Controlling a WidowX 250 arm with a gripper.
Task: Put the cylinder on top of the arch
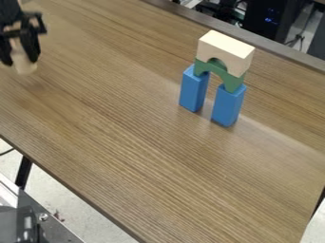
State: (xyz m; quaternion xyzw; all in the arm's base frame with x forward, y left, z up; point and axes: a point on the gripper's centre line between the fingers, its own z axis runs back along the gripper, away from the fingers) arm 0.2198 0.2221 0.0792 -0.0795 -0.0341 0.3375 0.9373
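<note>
A wood-grain desk point(127, 137) runs diagonally across the view, seen from above at a slant. At the upper left, close to the view's edge, the black tool point(20, 59) of the robot arm hangs down over the desk. Its two fingers are closed on a pale wooden cylinder point(24, 64), one on either side of it. The cylinder is roughly upright, its lower end showing below the fingertips.

Well apart from the tool, toward the upper right, a small gateway of blocks stands on the desk. Two upright blue blocks, one on the left point(192, 90) and one on the right point(228, 106), serve as its legs, with a gap between them. A green arch point(229, 80) bridges the gap, resting on both legs. On top of the green arch sits a pale wooden block. The cylinder is away from this stack, in the tool.

Beyond the desk's far edge are a black computer case point(266, 20) with small blue lights, and some dark cables. At the lower left, below the near edge, are a black desk leg point(23, 172), a pale floor point(79, 209) and part of a grey metal frame point(53, 228).
</note>
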